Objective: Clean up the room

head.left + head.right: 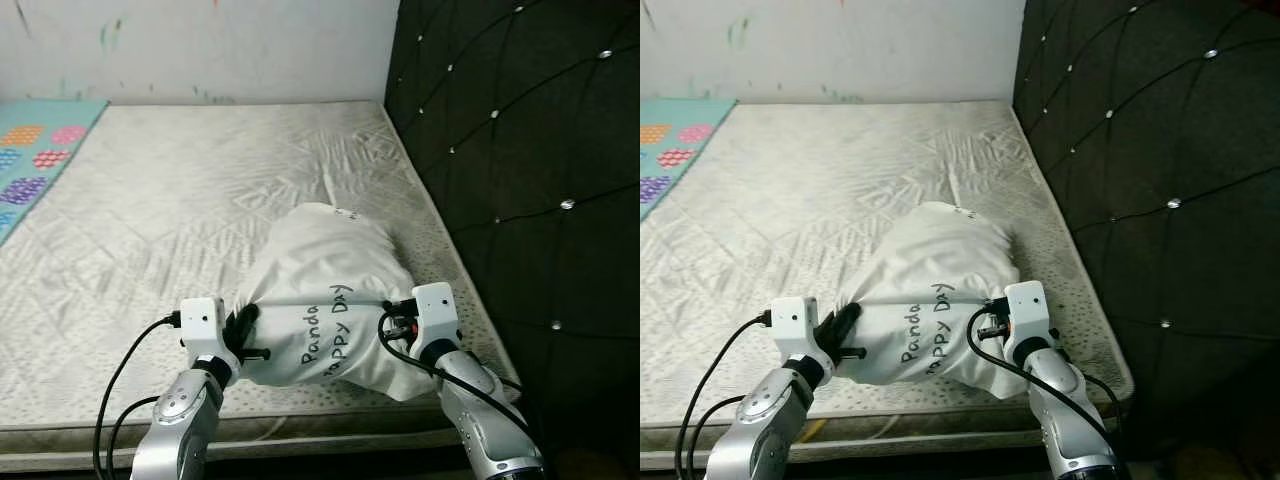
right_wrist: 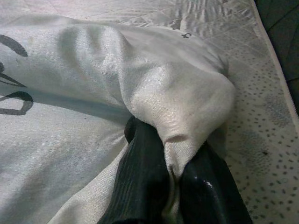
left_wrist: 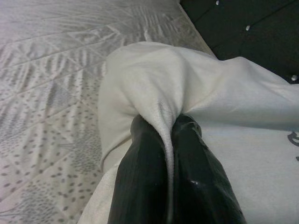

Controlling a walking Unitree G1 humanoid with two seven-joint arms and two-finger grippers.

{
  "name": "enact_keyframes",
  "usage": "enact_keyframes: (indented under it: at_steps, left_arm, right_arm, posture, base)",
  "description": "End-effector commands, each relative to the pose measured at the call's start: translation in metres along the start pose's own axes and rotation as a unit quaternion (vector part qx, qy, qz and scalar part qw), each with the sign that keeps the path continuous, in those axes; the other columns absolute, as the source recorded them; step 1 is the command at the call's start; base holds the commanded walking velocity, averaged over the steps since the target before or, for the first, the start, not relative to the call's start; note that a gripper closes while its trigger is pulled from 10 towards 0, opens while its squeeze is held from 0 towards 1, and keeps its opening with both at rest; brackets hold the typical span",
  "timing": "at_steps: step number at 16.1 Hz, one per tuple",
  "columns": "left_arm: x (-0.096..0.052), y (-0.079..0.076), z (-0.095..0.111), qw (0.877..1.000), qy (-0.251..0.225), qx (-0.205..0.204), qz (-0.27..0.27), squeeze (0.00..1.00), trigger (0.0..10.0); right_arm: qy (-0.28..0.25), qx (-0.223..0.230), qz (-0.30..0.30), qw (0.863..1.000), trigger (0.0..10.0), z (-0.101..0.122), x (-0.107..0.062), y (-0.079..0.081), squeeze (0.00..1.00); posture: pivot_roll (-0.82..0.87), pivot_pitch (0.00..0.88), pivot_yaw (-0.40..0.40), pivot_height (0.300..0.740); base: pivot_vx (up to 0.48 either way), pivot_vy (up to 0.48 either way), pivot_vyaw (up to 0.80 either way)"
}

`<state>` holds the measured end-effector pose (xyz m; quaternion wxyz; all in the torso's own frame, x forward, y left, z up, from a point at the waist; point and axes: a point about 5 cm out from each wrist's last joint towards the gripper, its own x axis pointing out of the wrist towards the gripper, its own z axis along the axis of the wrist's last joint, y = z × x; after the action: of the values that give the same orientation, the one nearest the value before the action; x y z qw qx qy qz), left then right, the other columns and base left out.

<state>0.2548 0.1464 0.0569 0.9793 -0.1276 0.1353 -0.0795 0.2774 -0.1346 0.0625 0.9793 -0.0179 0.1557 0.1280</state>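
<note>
A white pillow with black lettering lies bunched near the front right corner of a bare mattress (image 1: 180, 200). My left gripper (image 1: 243, 330) holds its left edge; in the left wrist view the two black fingers (image 3: 145, 177) are shut on a fold of the pillow. At the pillow's right edge is my right gripper (image 1: 398, 318). The right wrist view has its fingers (image 2: 145, 182) shut on a bunched fold of the pillow. The cloth is stretched taut between the two grippers.
A dark quilted headboard (image 1: 530, 150) with studs runs along the mattress's right side. A white wall (image 1: 200, 50) stands behind. A teal play mat (image 1: 35, 150) with coloured dots lies at the far left. The mattress's front edge is just below my arms.
</note>
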Motion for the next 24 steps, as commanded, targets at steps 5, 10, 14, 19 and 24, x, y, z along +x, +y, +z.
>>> enact_keyframes:
  at_steps: [5, 10, 14, 19, 24]
  left_arm:
    - [-0.0046, 0.0130, 0.0162, 0.999, -0.043, 0.009, 0.030, 0.00, 10.0]
    - [-0.0047, 0.0131, 0.0157, 0.999, -0.042, 0.008, 0.029, 0.00, 10.0]
    - [-0.0044, 0.0136, 0.0155, 0.999, -0.040, 0.009, 0.030, 0.00, 10.0]
    - [-0.0038, 0.0136, 0.0157, 0.999, -0.043, 0.004, 0.030, 0.00, 10.0]
    - [-0.0040, 0.0132, 0.0154, 0.999, -0.042, 0.004, 0.029, 0.00, 10.0]
  right_arm:
    - [-0.037, -0.013, -0.049, 0.998, 10.0, 0.0184, -0.0008, -0.0216, 0.00]
    - [-0.037, -0.015, -0.048, 0.998, 10.0, 0.0187, -0.0006, -0.0219, 0.00]
    - [-0.034, -0.016, -0.047, 0.998, 10.0, 0.0167, -0.0010, -0.0222, 0.00]
    - [-0.031, -0.018, -0.047, 0.998, 10.0, 0.0163, -0.0003, -0.0226, 0.00]
    - [-0.032, -0.019, -0.047, 0.998, 10.0, 0.0164, -0.0009, -0.0227, 0.00]
  posture:
    - [-0.13, 0.000, 0.001, 0.740]
    - [-0.13, 0.000, 0.001, 0.740]
    - [-0.13, 0.000, 0.002, 0.740]
    - [-0.13, 0.000, 0.002, 0.740]
    - [-0.13, 0.000, 0.001, 0.740]
  base:
    - [0.000, -0.433, 0.00]
    - [0.000, -0.480, 0.00]
    - [0.000, -0.428, 0.00]
    - [0.000, 0.000, 0.00]
    - [0.000, 0.000, 0.00]
